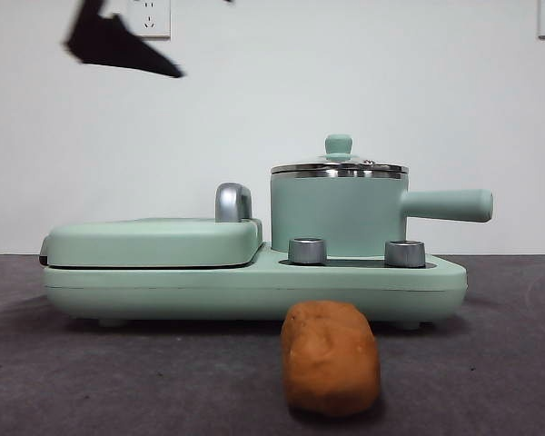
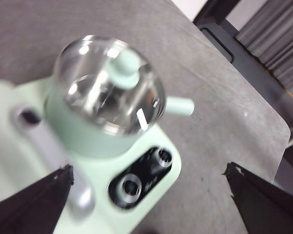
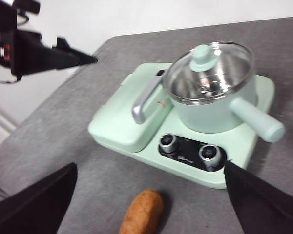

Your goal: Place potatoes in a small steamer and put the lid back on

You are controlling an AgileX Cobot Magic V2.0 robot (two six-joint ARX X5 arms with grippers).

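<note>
No brand name can be read anywhere: the black control panel (image 3: pixel 194 154) on the mint green cooker base (image 1: pixel 254 286) carries a small pale mark between its two steel dials, too small and blurred to make out. The table (image 1: pixel 490 363) is covered in a grey, felt-like cloth, and behind it stands a plain white wall with two white sockets high up (image 1: pixel 148 16). In the left wrist view grey curtains and a dark frame show beyond the table's edge. The small steamer (image 1: pixel 338 216) sits on the base, its long handle pointing sideways, and the lid (image 3: pixel 211 72) rests on it with its green knob up. Beside it lies the closed flat griddle plate (image 1: pixel 154 242) with its chrome handle. The potato (image 1: pixel 331 357) lies on the cloth just in front of the cooker, apart from it. The left gripper (image 2: pixel 149 195) hangs in the air over the cooker, jaws spread wide and holding nothing. The right gripper (image 3: pixel 151 204) is raised above the potato, its jaws likewise wide apart and bare.
</note>
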